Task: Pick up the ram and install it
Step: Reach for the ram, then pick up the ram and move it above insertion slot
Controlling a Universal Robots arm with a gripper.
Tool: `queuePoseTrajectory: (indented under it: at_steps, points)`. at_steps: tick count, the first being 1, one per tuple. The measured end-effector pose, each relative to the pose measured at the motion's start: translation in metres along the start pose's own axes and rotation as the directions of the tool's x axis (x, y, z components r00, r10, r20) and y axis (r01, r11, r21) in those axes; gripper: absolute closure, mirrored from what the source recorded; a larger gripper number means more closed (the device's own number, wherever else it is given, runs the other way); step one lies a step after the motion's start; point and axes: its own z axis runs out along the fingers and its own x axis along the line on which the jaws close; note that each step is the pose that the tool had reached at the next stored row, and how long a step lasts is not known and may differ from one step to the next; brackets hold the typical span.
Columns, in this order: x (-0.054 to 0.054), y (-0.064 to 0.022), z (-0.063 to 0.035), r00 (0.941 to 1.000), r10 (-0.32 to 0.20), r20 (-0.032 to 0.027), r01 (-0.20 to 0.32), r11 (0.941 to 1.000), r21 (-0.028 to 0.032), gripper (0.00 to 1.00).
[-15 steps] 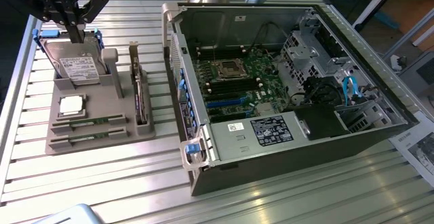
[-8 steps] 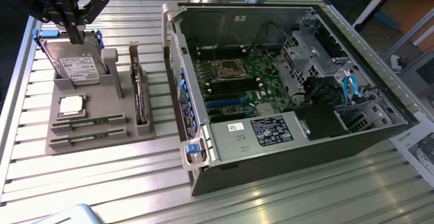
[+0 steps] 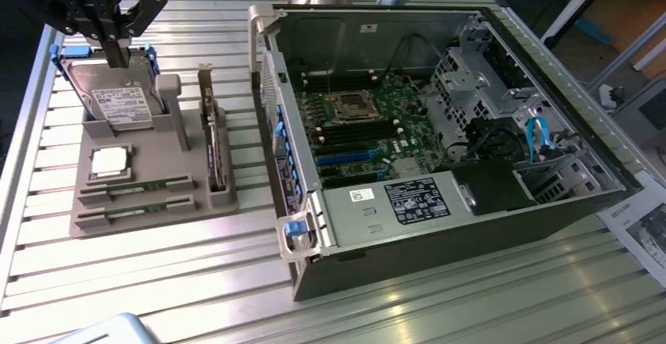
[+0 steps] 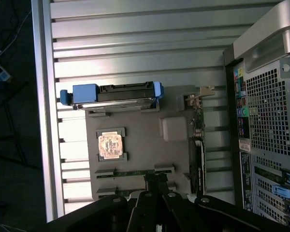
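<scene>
Ribbed aluminium slats make up the table, and over it I judge the step in hand to be the approach to the ram, so I want to come down square and slow, because the slats glare and make height hard to read. The case is the biggest thing here: a dark sheet-metal box lying open by the table's edge at the exterior view's right, with a green motherboard inside. Near it sits the holder, a matte grey moulded block with pockets cut to shape. A hard drive with a white label and blue end clips leans at one end of it. An expansion card stands on edge along the side facing the case. A square silver processor lies flat in the middle. The ram is a thin green stick lying lengthwise in a slot at the holder's end opposite the drive, with a second stick just beside it. The gripper hangs well above, black fingers pressed together and holding nothing, their tips lined up over the two sticks in the wrist view. I judge that the stick wants gripping across its flat faces near the middle, since a thin board will flex.
</scene>
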Motion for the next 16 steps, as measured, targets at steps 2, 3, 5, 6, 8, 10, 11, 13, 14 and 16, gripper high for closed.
queuePoseTrajectory:
  at_steps: [2, 3, 5, 6, 8, 10, 11, 13, 14, 16]
  points:
    - [0.0, 0.0, 0.0, 1.0, 0.0, 0.0, 0.0, 1.0, 0.0, 0.9]
    - [0.0, 0.0, 0.0, 1.0, 0.0, 0.0, 0.0, 1.0, 0.0, 0.9]
    - [0.0, -0.0004, 0.0, 1.0, 0.0, 0.0, 0.0, 1.0, -0.0001, 0.9]
    - [0.0, -0.0017, 0.0, 1.0, 0.0, 0.0, 0.0, 1.0, 0.0, 0.9]
    - [0.0, -0.006, -0.0002, 1.0, 0.0, 0.0, 0.0, 1.0, -0.0001, 0.9]
    - [-0.001, -0.011, -0.0004, 1.0, 0.0, 0.0001, 0.0, 1.0, -0.0001, 0.9]
    - [-0.001, -0.012, -0.0005, 1.0, 0.0, 0.0, 0.0, 1.0, 0.0, 0.9]
    - [-0.001, -0.012, -0.0005, 1.0, 0.0, 0.0, 0.0, 1.0, 0.0, 0.9]
    - [-0.001, -0.012, -0.0005, 1.0, 0.0, 0.0, 0.0, 1.0, 0.0, 0.9]
    - [-0.001, -0.012, -0.0005, 1.0, 0.0, 0.0, 0.0, 1.0, 0.0, 0.9]
